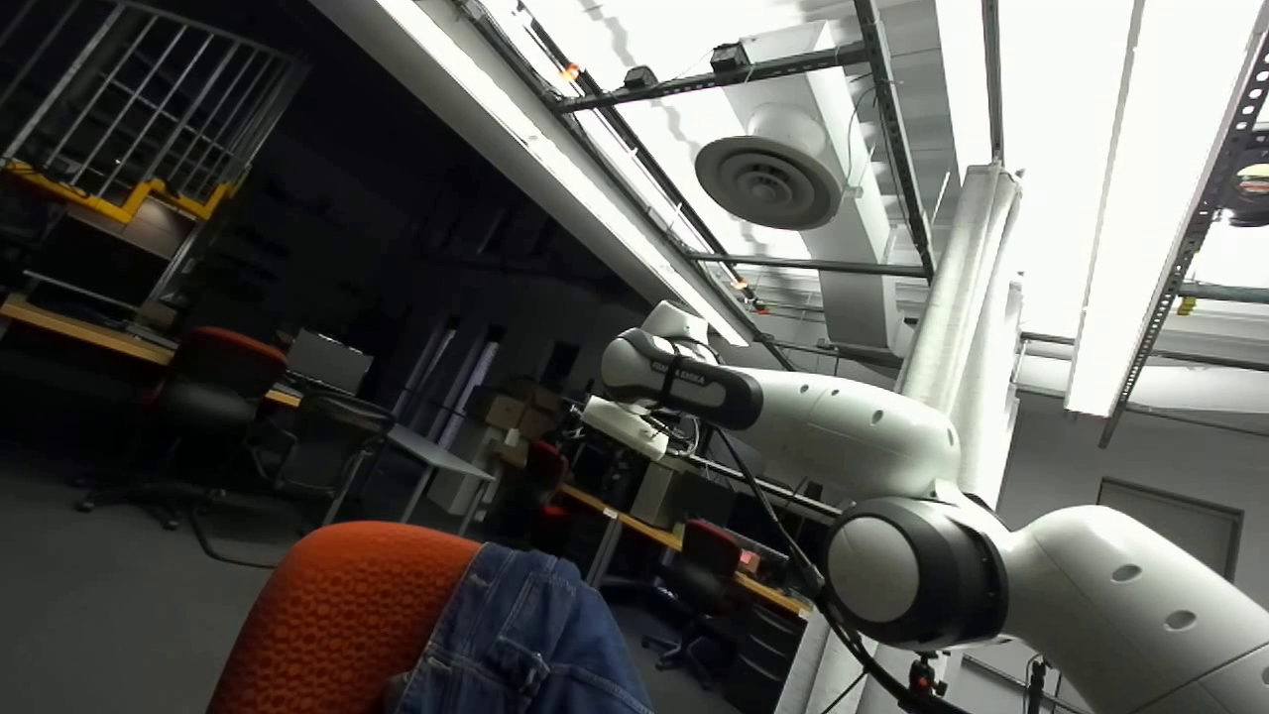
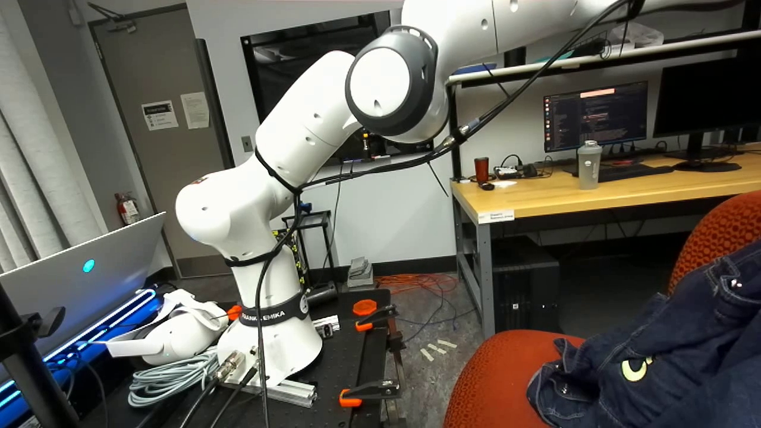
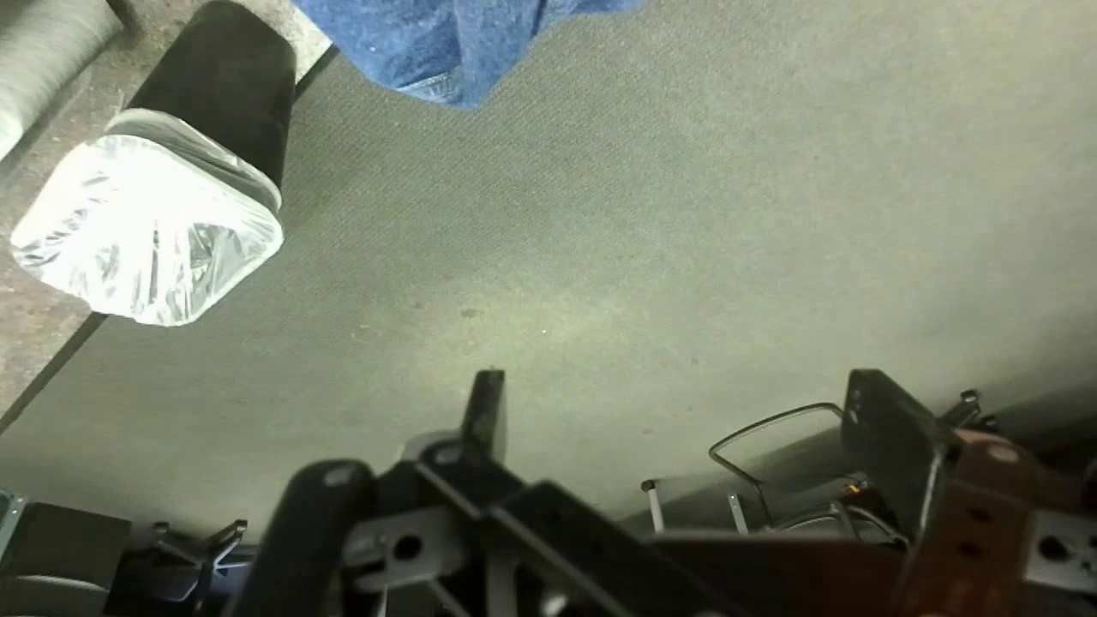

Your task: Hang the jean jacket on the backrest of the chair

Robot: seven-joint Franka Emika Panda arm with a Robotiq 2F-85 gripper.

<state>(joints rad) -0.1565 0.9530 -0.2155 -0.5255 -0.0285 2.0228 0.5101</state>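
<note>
Blue denim jacket, pale-stitched, draped over backrest and seat of orange-red textured-fabric chair, well apart from the gripper, beyond its fingertips. Fingers spread wide, grey carpet between. Smooth white arm behind gripper reads "FRANKA EMIKA"; black bin, glossy plastic liner, also beyond the fingertips.

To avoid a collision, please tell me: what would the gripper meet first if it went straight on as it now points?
Probably the floor, seen beyond the open gripper in the wrist view; the jean jacket appears off that line, though depth is unclear.
</note>
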